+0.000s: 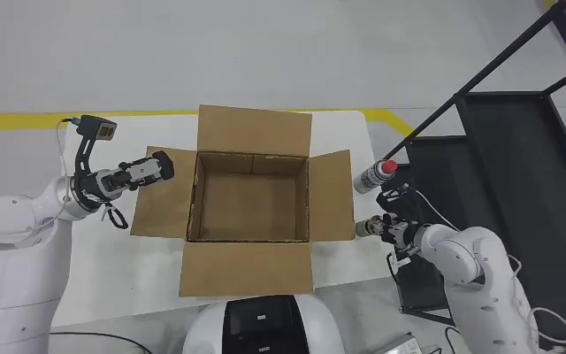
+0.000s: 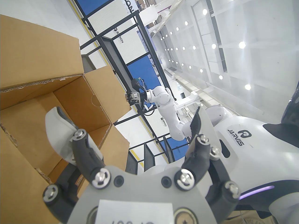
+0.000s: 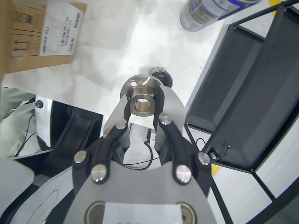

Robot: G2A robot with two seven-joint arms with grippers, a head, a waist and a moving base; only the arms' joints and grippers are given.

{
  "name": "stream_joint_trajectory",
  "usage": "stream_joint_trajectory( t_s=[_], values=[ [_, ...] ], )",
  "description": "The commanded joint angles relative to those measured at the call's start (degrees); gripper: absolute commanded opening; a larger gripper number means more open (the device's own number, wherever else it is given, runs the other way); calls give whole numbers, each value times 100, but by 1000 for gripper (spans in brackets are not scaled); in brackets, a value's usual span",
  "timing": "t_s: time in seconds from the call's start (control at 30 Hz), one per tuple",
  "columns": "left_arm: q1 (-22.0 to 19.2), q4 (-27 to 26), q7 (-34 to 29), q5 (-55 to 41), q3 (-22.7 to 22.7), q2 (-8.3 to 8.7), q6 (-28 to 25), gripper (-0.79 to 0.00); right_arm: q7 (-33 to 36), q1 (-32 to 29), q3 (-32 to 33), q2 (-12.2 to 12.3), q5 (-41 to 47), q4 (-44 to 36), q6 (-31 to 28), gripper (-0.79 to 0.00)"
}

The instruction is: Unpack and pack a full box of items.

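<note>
**Box emptied, bushing in the right gripper at the table's right edge**

Nearest to us, the right gripper was closed on a flanged metal bushing, one finger on each side of its collar and the bore facing the wrist camera. From above, this grip sat at the right edge of the table, just beside the box's right flap. We could not tell whether the bushing was touching the tabletop or held just above it. A small dark round part lay on the table just beyond the bushing.

At the middle of the table stood the cardboard box with all four flaps folded out. Its floor showed only bare cardboard.

Over the left side of the table, the left gripper hung with its fingers over the box's left flap. Its fingers were spread wide and held nothing.

Farther along the right edge, a red-capped spray can stood upright, apart from the box.

We judged the unpacking to be finished or nearly so, since the items we could see were outside the box. The whole repacking appeared still to be done. We could not say whether the bushing was coming out or going back in.
</note>
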Motion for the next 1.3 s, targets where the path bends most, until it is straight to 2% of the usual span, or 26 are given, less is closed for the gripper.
stream_joint_trajectory(
  t_s=[0.0, 0.4, 0.6, 0.9, 1.27],
  values=[
    [0, 0, 0, 0, 0, 0, 0, 0, -117, -93, -114, 1, -64, 114, -36, -785],
    [0, 0, 0, 0, 0, 0, 0, 0, -514, -465, -583, 16, -280, 562, -110, -785],
    [0, 0, 0, 0, 0, 0, 0, 0, -755, -307, -792, 21, -610, 1079, 64, -785],
    [0, 0, 0, 0, 0, 0, 0, 0, -947, -203, -1222, 21, -1028, 1274, 107, -785],
    [0, 0, 0, 0, 0, 0, 0, 0, -1059, 320, -1649, -29, -945, 1831, 521, -785]
  ],
)
